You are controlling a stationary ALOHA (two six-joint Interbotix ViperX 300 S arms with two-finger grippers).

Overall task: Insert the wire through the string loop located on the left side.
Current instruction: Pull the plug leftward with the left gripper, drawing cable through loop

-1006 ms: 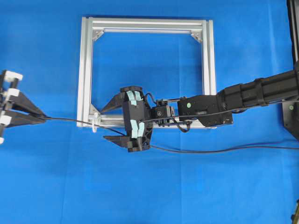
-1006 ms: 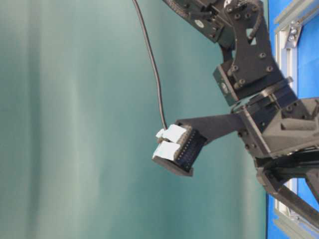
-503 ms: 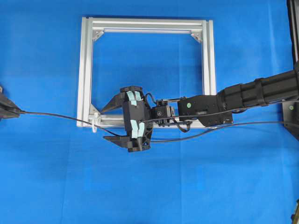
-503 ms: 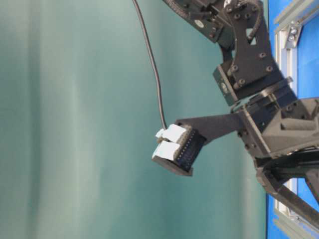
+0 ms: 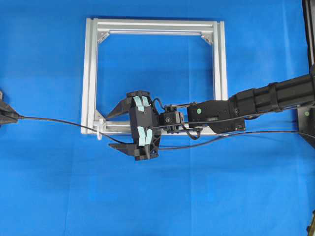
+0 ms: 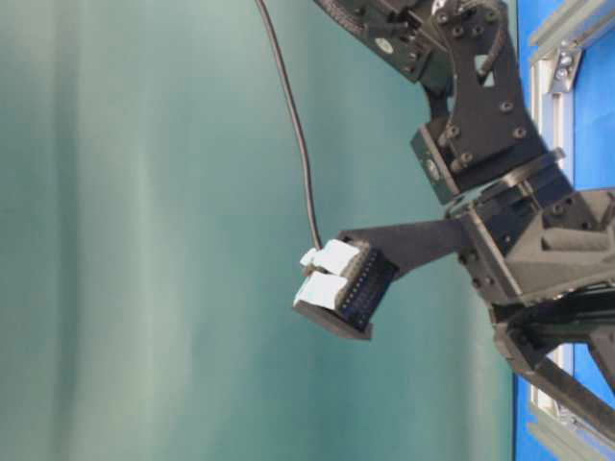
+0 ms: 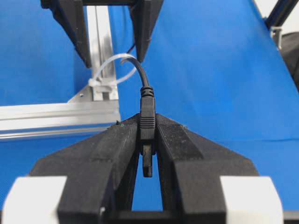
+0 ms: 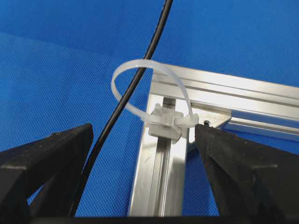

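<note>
Overhead, the left pincer (image 5: 6, 117) has been drawn back to the left edge, and the wire (image 5: 59, 122) pulled taut. In the left wrist view, the plug is pinched. In the right wrist view, the right pincer (image 8: 140, 158) is spread; the wire is threaded through the string loop (image 8: 149, 91).

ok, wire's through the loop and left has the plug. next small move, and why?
Probably keep the left gripper shut on the plug and draw a little more wire through. The wire already runs inside the string loop, and the right gripper stands open beside it, holding nothing.
</note>
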